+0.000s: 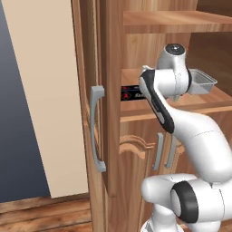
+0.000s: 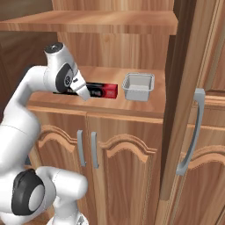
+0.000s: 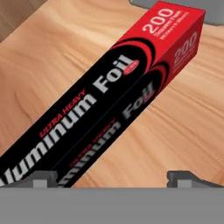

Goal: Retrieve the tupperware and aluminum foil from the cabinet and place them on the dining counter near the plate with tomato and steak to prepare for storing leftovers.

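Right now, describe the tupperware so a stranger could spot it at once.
Look in the open wooden cabinet, on the lower inner shelf. The tupperware is the shallow, translucent grey-white container beside the long black aluminum foil carton.

The aluminum foil [image 3: 118, 92] carton is black with a red end, red swoosh and white lettering. The tupperware [image 2: 138, 86] is translucent grey-white. The cabinet [image 2: 110, 52] is warm-brown wood grain with grey handles [image 2: 191, 132].
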Robot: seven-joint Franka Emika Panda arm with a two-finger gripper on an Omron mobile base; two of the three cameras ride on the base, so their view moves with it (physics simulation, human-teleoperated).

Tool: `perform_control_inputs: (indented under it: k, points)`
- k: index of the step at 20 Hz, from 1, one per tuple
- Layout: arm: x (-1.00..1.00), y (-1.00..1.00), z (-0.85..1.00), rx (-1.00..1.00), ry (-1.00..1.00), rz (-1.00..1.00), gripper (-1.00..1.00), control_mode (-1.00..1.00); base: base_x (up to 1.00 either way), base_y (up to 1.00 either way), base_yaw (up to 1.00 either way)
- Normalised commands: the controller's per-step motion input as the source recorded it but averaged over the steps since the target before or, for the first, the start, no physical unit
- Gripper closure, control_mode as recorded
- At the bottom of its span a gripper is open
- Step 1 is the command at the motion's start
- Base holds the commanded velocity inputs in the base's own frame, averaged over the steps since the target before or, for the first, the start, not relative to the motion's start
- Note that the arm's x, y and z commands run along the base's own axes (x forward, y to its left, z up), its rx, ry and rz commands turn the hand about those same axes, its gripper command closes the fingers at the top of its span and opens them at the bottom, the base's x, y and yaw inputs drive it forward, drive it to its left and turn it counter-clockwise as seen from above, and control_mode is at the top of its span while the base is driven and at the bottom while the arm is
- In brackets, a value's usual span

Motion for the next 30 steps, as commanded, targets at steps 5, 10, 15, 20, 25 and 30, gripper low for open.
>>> perform_control_inputs:
  k: [5,10,15,20,25,30]
  points:
    - [0.0,0.0,-0.02,0.24,0.0,-0.05,-1.0,-1.0,0.0,0.0,0.0]
    - [0.01,0.0,0.0,0.25,0.02,-0.03,-1.0,-1.0,0.0,0.0,0.0]
    - [0.0,0.0,0.0,0.24,0.05,-0.03,-1.0,-1.0,0.0,0.0,0.0]
    - [0.06,0.09,0.0,0.2,0.05,-0.03,-1.0,-1.0,0.0,0.0,0.0]
    - [0.07,0.25,0.0,0.17,0.0,-0.04,-1.0,-1.0,0.0,0.0,0.0]
    - [0.14,0.14,0.02,0.15,0.07,-0.04,-1.0,-1.0,0.0,0.0,0.0]
